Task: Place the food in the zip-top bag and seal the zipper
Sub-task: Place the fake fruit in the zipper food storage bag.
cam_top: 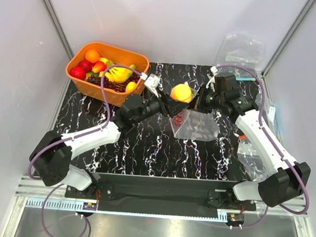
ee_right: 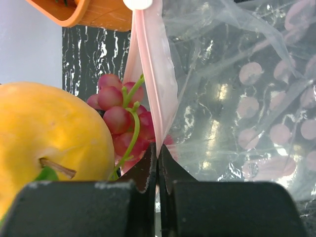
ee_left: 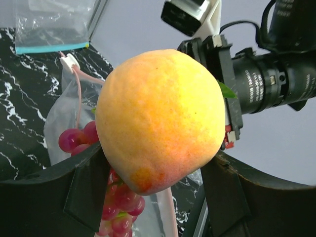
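My left gripper (cam_top: 176,102) is shut on a yellow-pink peach (cam_top: 182,92) and holds it above the mouth of the clear zip-top bag (cam_top: 196,124); the peach fills the left wrist view (ee_left: 160,121). My right gripper (cam_top: 198,99) is shut on the bag's pale pink zipper strip (ee_right: 150,84), holding the mouth up. A bunch of red grapes (ee_right: 126,118) lies inside the bag, also seen in the left wrist view (ee_left: 116,197). The peach (ee_right: 47,143) sits left of the strip in the right wrist view.
An orange basket (cam_top: 81,59) at the back left holds an orange (cam_top: 92,55), red fruits (cam_top: 78,72), a banana bunch (cam_top: 119,72) and dark grapes. A clear bag with a teal strip (ee_left: 52,47) lies at the back right. More clear bags (cam_top: 250,152) lie at the right.
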